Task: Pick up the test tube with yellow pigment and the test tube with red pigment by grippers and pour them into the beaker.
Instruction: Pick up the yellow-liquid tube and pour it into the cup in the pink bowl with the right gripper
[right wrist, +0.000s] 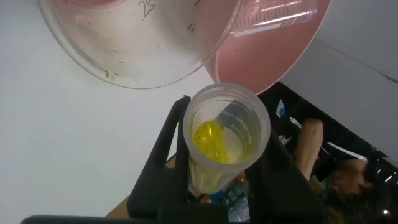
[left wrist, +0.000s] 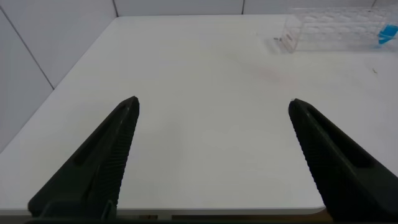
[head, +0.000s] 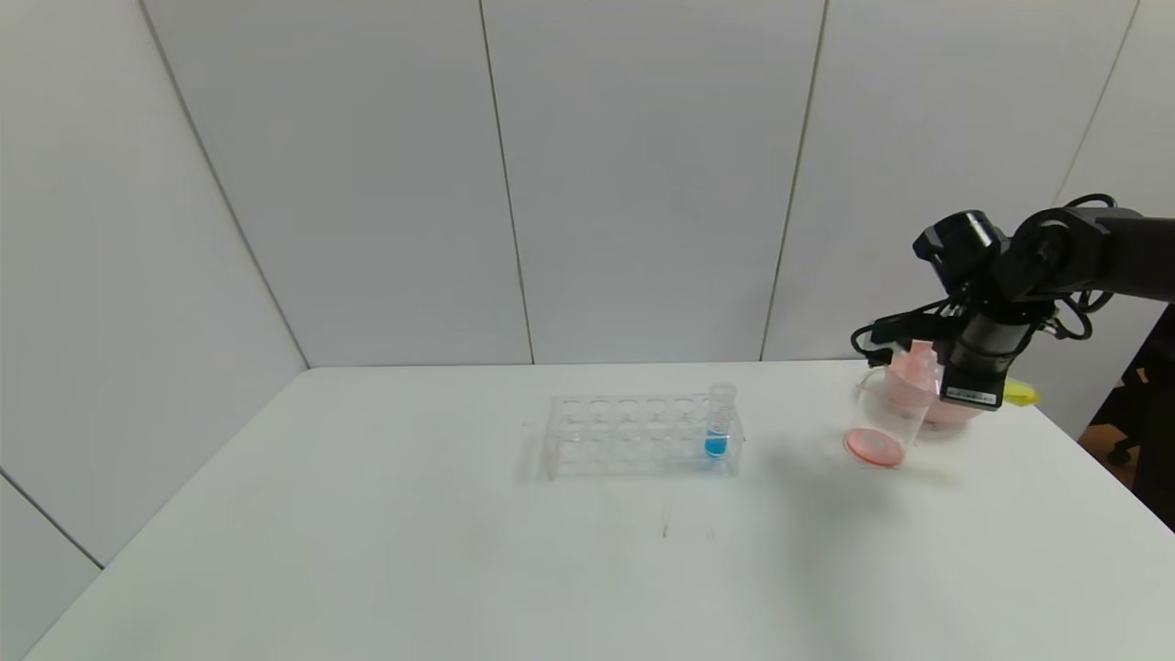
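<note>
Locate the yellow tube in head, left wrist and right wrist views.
Head: only the yellow tube's tip shows, poking out behind the right gripper at far right, by the beaker.
Left wrist: not in it; only the rack and the open left gripper.
Right wrist: centre, mouth toward the camera, held between the fingers.
Shared landmark: the beaker, in head and right wrist views.

My work surface was a white table [head: 367, 551], evenly lit with only soft shadows. Behind the table stood pale grey wall panels [head: 643, 184] split by thin seams. Past the table's right edge, a dark floor [head: 1115, 441] showed.
</note>
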